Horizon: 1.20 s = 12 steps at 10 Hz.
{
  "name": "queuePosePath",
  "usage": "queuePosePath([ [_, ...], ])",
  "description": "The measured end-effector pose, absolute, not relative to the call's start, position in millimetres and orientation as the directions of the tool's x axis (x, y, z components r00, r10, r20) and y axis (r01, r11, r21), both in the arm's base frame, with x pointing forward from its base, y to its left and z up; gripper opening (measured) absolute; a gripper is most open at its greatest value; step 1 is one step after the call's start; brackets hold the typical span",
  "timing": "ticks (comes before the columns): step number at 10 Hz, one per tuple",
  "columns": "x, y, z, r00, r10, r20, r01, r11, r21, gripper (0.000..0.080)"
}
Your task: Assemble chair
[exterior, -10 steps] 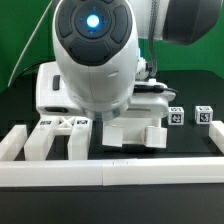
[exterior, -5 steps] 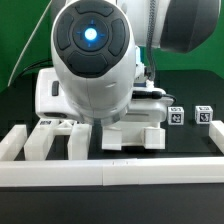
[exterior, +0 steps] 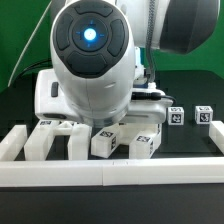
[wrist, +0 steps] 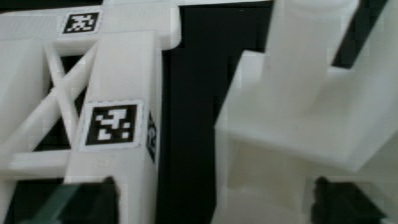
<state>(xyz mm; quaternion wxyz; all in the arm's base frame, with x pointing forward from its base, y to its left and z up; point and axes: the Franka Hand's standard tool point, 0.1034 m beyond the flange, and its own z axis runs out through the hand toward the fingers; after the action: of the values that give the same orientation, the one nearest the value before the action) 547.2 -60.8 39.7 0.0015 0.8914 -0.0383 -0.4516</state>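
Chair piece [exterior: 106, 144] has tipped over behind border rail [exterior: 110, 176].

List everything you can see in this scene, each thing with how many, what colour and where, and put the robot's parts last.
barred frame: one, white, tagged, at the front on the exterior view's left
blocky piece: one, white, tagged, on the table in front of the arm
small blocks: two, white, tagged, on the exterior view's right
rear parts: count unclear, white, behind the arm, partly hidden
border rail: one, white, along the front and sides
table: one, black
backdrop: green, behind
arm: one, white and dark with a blue light, centre
gripper: one, dark fingertips, spread wide
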Motion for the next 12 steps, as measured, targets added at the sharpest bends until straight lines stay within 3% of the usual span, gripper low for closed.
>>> queuePosePath([
  [3,547,-61,39.6,0.589,-0.070,-0.805,-0.067,-0.997,0.037,0.0646],
  [8,547,-62,39.6,0.589,-0.071,-0.805,-0.069,-0.997,0.037,0.0649],
  [9,550,-67,44.9,0.590,-0.071,-0.805,-0.074,-0.997,0.034,0.0649],
  [12,571,-81,86.6,0.668,-0.055,-0.742,-0.071,-0.997,0.011,0.0649],
])
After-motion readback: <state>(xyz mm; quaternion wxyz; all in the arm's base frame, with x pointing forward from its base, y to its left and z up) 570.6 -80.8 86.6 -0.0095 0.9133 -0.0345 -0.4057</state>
